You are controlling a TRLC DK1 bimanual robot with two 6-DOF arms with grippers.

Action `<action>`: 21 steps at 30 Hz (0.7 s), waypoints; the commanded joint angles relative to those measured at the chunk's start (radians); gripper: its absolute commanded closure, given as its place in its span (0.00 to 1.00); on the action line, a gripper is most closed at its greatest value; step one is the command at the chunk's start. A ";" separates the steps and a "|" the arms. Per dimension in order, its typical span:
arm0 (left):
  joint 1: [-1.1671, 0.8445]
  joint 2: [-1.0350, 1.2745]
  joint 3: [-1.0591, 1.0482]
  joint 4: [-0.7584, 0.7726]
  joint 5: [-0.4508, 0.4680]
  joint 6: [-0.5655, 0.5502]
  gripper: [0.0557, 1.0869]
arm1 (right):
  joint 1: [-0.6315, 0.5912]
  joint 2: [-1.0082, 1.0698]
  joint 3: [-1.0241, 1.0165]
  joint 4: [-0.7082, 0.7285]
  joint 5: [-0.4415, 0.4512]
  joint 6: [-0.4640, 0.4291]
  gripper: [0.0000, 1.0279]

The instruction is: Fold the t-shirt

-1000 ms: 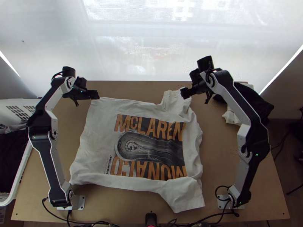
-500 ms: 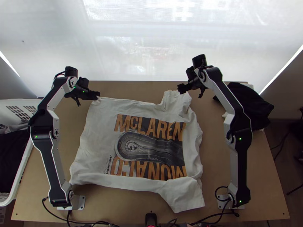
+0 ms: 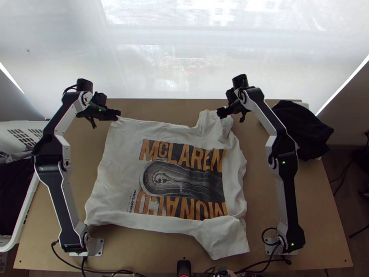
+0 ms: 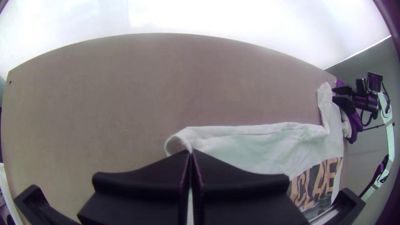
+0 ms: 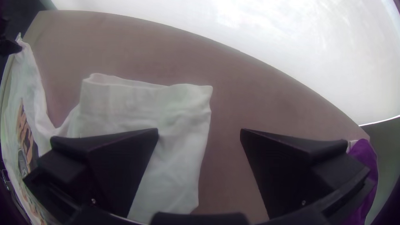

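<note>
"First item, largest?"
"Table, light wood."
"Upon it?"
"One t-shirt, off-white, spread over the middle, printed side up, orange lettering and a dark panel showing. Hem toward the table's left; one sleeve at the far side, the other pointing to the near edge; rumpled along the neck side."
"Next in size?"
"Basket, white, slotted, at the left edge, dark cloth inside. Then a bunched black cloth, far right of the table."
"And the tools?"
"Two. Left gripper: clenched, pinching the hem's far corner, the hem curling up beside its fingertips in the left wrist view."
"Right gripper?"
"Released, fingers wide apart, at the far sleeve. One finger lies over the sleeve in the right wrist view, the other over bare wood; whether they touch the cloth, I cannot tell."
</note>
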 commanded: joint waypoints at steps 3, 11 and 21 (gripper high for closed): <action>0.000 -0.011 0.000 -0.017 0.000 0.003 0.97 | 0.003 0.040 0.027 0.018 -0.020 -0.057 0.37; -0.003 -0.019 -0.002 -0.027 0.000 0.001 0.97 | 0.004 0.026 0.029 0.047 -0.032 -0.054 0.96; 0.005 -0.066 0.000 -0.026 0.000 0.000 0.97 | 0.018 -0.057 0.032 0.125 -0.032 -0.029 0.97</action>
